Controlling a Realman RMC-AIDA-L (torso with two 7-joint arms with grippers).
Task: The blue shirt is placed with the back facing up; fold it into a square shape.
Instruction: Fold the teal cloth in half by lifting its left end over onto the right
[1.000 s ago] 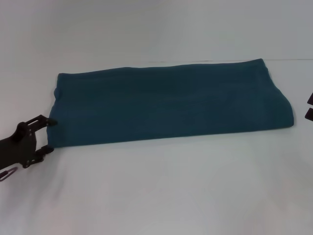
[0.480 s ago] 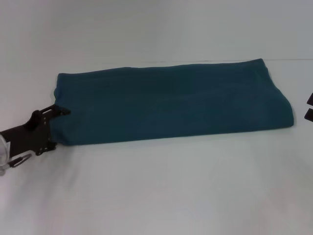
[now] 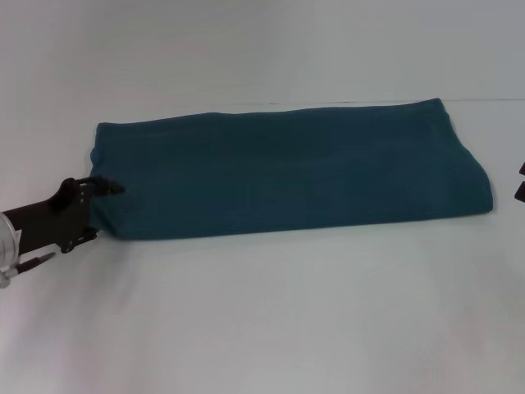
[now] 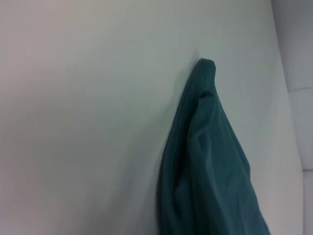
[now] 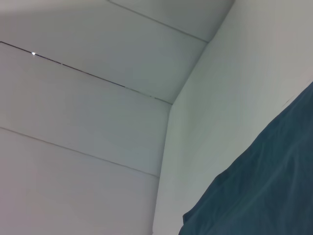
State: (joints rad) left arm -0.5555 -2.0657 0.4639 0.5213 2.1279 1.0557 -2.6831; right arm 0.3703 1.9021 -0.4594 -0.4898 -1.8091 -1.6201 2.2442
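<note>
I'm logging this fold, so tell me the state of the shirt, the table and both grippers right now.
blue shirt: folded into a long band, flat on the table, not yet square.
left gripper: at the shirt's left end, fingers spread, one over the fabric.
right gripper: at the right edge, off the shirt.
table: white, bearing the shirt.

A plain white table [image 3: 271, 320] carries everything here, its surface smooth, matte and unmarked, stretching from the near edge of the head view to a pale back wall. Lying directly on it is the blue shirt [image 3: 287, 172], folded into a long flat band that runs across the far-middle part of the tabletop, with one short end toward the robot's left and the other toward its right. In the left wrist view the shirt [image 4: 205, 166] rests in soft folds on the same white surface [image 4: 83, 122]. The right wrist view shows a corner of the shirt [image 5: 264, 186] flat on the table [image 5: 234, 88].
</note>
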